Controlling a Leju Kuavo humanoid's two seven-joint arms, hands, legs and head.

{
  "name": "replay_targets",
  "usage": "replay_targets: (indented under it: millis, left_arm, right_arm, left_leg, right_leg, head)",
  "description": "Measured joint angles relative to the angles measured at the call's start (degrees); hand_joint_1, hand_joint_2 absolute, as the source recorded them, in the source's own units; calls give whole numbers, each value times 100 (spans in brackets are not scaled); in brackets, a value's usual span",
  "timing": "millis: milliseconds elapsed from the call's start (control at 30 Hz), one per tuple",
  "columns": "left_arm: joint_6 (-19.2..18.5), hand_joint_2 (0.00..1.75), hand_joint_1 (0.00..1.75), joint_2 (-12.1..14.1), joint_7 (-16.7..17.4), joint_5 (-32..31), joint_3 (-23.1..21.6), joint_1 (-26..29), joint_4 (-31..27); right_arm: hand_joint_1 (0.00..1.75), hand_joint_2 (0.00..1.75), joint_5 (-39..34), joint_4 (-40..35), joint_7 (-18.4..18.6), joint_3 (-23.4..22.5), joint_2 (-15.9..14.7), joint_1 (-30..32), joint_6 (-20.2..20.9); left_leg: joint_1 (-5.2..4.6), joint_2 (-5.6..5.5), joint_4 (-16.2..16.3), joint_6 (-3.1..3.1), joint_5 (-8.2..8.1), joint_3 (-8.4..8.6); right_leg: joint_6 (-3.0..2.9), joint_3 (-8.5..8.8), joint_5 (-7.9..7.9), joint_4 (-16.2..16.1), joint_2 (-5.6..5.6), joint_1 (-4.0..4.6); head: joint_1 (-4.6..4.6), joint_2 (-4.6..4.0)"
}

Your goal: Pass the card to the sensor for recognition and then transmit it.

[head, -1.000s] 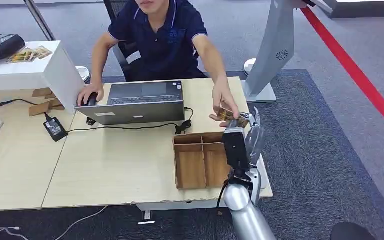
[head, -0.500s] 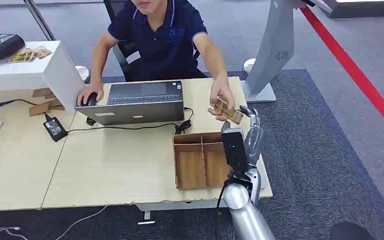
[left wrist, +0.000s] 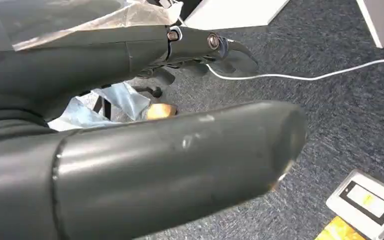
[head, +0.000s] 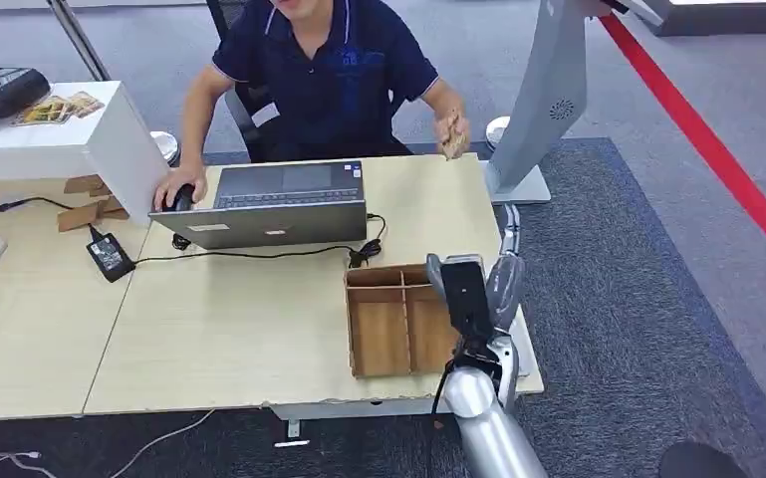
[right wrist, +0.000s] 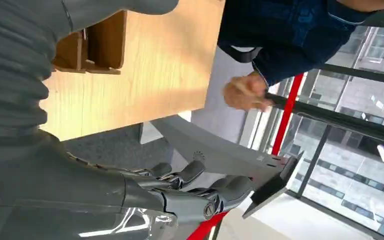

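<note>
A person seated behind the table holds the brown card (head: 450, 134) up by their shoulder, near the grey sensor stand (head: 550, 100). The right wrist view shows that person's hand (right wrist: 244, 92) as a blur above the stand (right wrist: 214, 150). My right hand (head: 501, 271) is raised over the table's right front corner, beside the wooden tray (head: 377, 334). Its fingers (right wrist: 199, 192) are spread and hold nothing. My left hand (left wrist: 80, 65) hangs over the carpet with its fingers stretched out and nothing in it.
A laptop (head: 271, 204) lies open in front of the person, with a cable and power adapter (head: 110, 256) to its left. A white cabinet (head: 55, 139) stands at the far left. A red strip (head: 717, 149) crosses the carpet to the right of the table.
The person has taken the card from my right hand and lifted it back toward their shoulder. My right hand has sunk slightly and is now free of the card.
</note>
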Motion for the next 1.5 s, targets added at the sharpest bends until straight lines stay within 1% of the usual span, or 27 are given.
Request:
replay_targets:
  millis: [133,433,733,867,967,1067,1167,1300,1500]
  left_arm:
    - [4,0,0,4,4,72,-13,0,0]
    - [81,0,0,7,37,208,-68,0,0]
    - [85,0,0,15,55,258,-81,-1,0]
    - [87,0,0,15,68,282,-100,0,0]
    - [85,0,0,15,68,286,-107,0,0]
    - [87,0,0,15,72,299,-120,1,0]
    - [87,0,0,15,74,330,-155,1,0]
    - [87,0,0,17,79,361,-203,-2,0]
    - [87,0,0,22,94,369,-251,-1,0]
  right_arm:
    - [0,175,2,46,63,-2,-2,62,0]
    - [0,175,-197,186,76,-2,-52,206,0]
    - [0,175,-18,382,111,-2,-98,276,0]
    - [0,175,506,459,111,-9,-107,295,0]
    - [0,175,1346,463,109,-55,-96,331,-2]
    - [0,175,2279,450,61,-212,-59,382,-7]
    - [0,175,2903,406,-9,-381,-22,426,-11]
    - [0,175,3237,339,-11,-538,7,466,-11]
    - [0,175,3324,286,-9,-691,26,504,-11]
  left_leg:
    - [0,0,0,0,0,-1]
    - [0,0,0,0,0,-1]
    - [0,0,0,0,0,-1]
    - [0,0,0,0,0,-1]
    - [0,0,0,0,0,-1]
    - [0,0,0,0,0,-1]
    - [0,-1,0,0,0,-1]
    - [0,0,0,0,0,-1]
    - [0,1,0,0,0,-1]
  right_leg:
    - [0,-1,0,0,0,0]
    - [0,-1,0,0,0,0]
    - [0,-1,0,0,0,0]
    - [0,-1,0,0,0,0]
    - [0,-2,0,0,0,0]
    - [0,-2,0,0,0,0]
    - [0,-1,0,-1,0,0]
    - [0,-1,0,-1,0,0]
    - [0,-1,0,-1,0,0]
  head:
    - [-2,0]
    - [-2,0]
    - [-2,0]
    - [-2,0]
    - [-2,0]
    - [-2,0]
    - [0,0]
    - [0,0]
    - [0,0]
